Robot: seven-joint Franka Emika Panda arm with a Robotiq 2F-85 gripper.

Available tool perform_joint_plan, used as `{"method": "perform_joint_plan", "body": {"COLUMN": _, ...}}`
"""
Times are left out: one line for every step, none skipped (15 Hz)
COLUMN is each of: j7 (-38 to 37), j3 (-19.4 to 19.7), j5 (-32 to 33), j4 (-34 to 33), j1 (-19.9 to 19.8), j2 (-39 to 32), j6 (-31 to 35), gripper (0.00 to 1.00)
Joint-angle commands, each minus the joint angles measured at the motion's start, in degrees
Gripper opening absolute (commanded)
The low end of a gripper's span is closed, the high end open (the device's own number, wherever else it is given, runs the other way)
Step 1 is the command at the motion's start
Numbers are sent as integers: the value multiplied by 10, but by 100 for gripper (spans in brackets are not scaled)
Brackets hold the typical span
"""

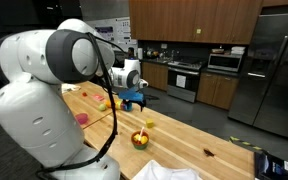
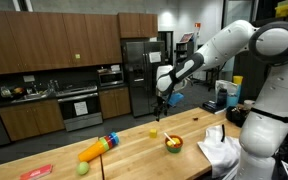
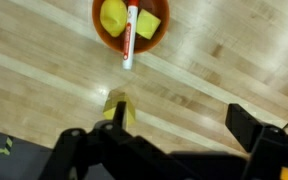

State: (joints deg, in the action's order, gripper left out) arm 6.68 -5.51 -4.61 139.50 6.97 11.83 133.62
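Wrist view: the end effector [image 3: 159, 128] hangs high, jaws wide and empty, over a small yellow block [image 3: 119, 108] on the counter [image 3: 234, 60], near an orange bowl [image 3: 97, 25] holding a marker [image 3: 130, 35]. This looks like an approach. The next move calls for centring over the block, then descending.

No lettering, label or number can be read anywhere.

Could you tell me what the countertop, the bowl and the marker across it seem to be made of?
Countertop: wood, butcher-block style, with plank seams, grain and a satin sheen.
Bowl: probably plastic, smooth and orange with a green lower part; glazed ceramic is possible.
Marker: likely plastic, a smooth white barrel with a red end.
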Motion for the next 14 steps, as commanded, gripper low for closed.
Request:
{"method": "perform_joint_plan", "body": {"j7": 30, "j3": 2, "j5": 29, "j4": 21, "j1": -1, "j2": -16, "j6": 107, "gripper": 100}}
{"method": "perform_joint_plan", "body": {"j7": 31, "j3": 3, "j5": 35, "j4": 19, "j1": -2, "j2": -28, "j6": 120, "gripper": 100}}
{"method": "perform_joint_plan", "body": {"j7": 37, "j3": 5, "j5": 34, "j4": 18, "j1": -1, "j2": -37, "j6": 129, "gripper": 100}}
{"method": "perform_joint_plan", "body": {"j7": 54, "j3": 8, "j5": 21, "j4": 16, "j1": 3, "j2": -46, "j6": 133, "gripper": 100}}
{"method": "perform_joint_plan", "body": {"j7": 66, "j3": 10, "j5": 19, "j4": 11, "j1": 2, "j2": -56, "j6": 136, "gripper": 100}}
{"method": "perform_joint_plan", "body": {"j7": 83, "j3": 12, "j5": 15, "j4": 7, "j1": 1, "j2": -66, "j6": 134, "gripper": 100}}
{"method": "perform_joint_plan", "body": {"j7": 104, "j3": 15, "j5": 8, "j4": 3, "j1": 1, "j2": -74, "j6": 136, "gripper": 100}}
{"method": "perform_joint_plan", "body": {"j7": 123, "j3": 16, "j5": 3, "j4": -1, "j1": 0, "j2": -82, "j6": 138, "gripper": 100}}
{"method": "perform_joint_plan", "body": {"j7": 143, "j3": 17, "j5": 3, "j4": -4, "j1": -1, "j2": -89, "j6": 140, "gripper": 100}}
{"method": "perform_joint_plan", "body": {"j7": 162, "j3": 19, "j5": 5, "j4": -9, "j1": -3, "j2": -94, "j6": 138, "gripper": 100}}
{"method": "perform_joint_plan", "body": {"j7": 187, "j3": 21, "j5": 1, "j4": -14, "j1": -5, "j2": -100, "j6": 133, "gripper": 100}}
{"method": "perform_joint_plan", "body": {"j7": 213, "j3": 23, "j5": -4, "j4": -19, "j1": -6, "j2": -106, "j6": 128, "gripper": 100}}
{"method": "perform_joint_plan", "body": {"j7": 236, "j3": 23, "j5": -10, "j4": -23, "j1": -8, "j2": -111, "j6": 125, "gripper": 100}}
{"method": "perform_joint_plan", "body": {"j7": 260, "j3": 22, "j5": -16, "j4": -27, "j1": -9, "j2": -117, "j6": 120, "gripper": 100}}
